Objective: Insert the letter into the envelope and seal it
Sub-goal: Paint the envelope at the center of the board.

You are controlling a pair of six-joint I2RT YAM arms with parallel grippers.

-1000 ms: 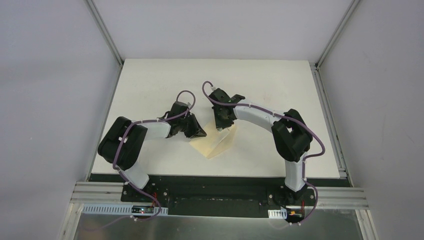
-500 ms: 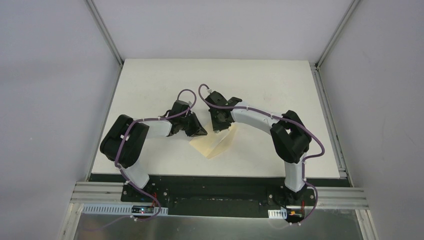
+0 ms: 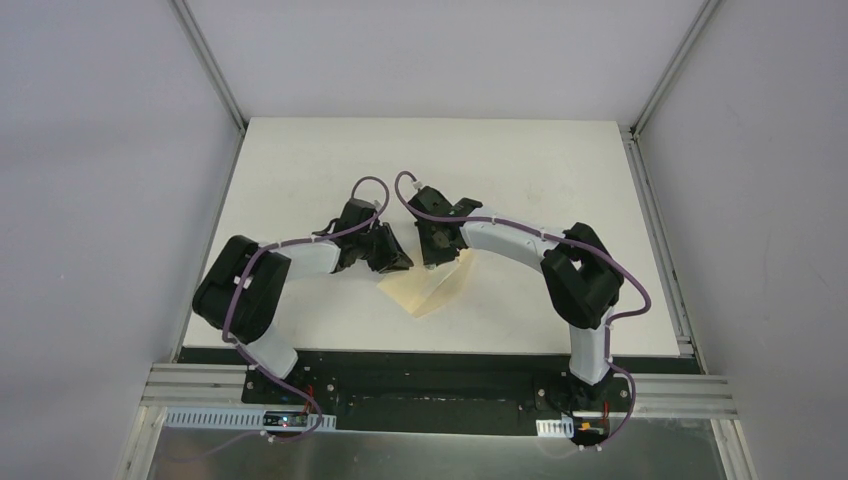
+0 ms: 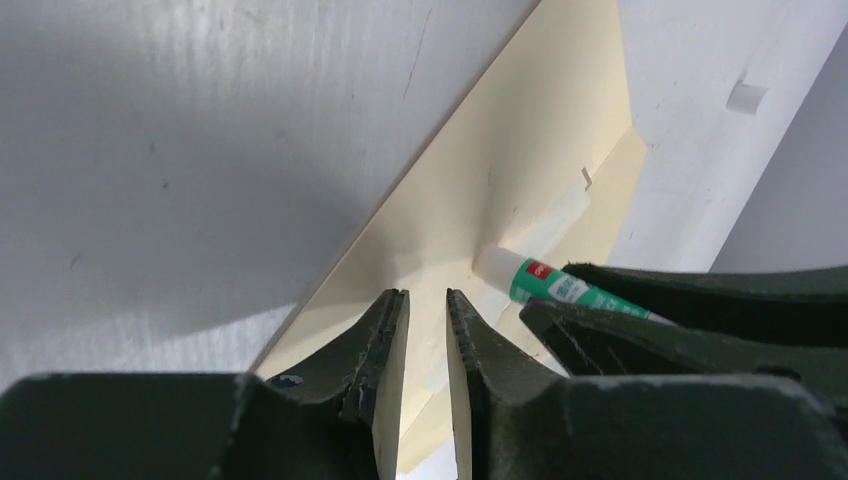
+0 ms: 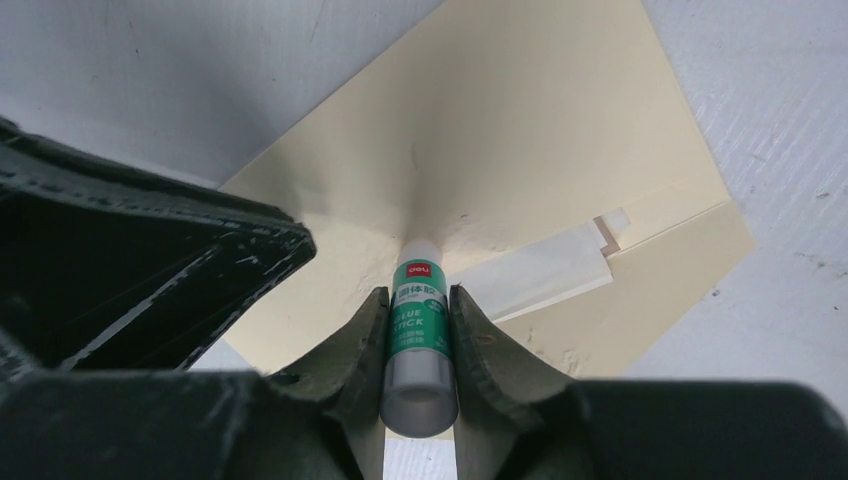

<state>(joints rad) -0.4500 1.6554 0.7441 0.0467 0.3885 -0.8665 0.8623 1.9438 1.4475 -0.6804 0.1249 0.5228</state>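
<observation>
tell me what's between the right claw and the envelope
A white-green glue stick: the right claw grips it, and its tip meets the envelope. The right wrist view shows this.

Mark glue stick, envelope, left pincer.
White-green glue stick tube (image 5: 420, 335): right wrist view, printed label.
Yellow-tan manila paper envelope (image 5: 660, 290): right wrist view, lower-right panel.
Left pincer (image 4: 426, 297): left wrist view, between fingertips.

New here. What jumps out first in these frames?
A green-white glue stick is clamped in the right gripper, its tip pressed onto the envelope lying on the table. The left gripper sits right beside it, jaws narrowly apart over the envelope's edge, so both arms crowd one spot.
</observation>
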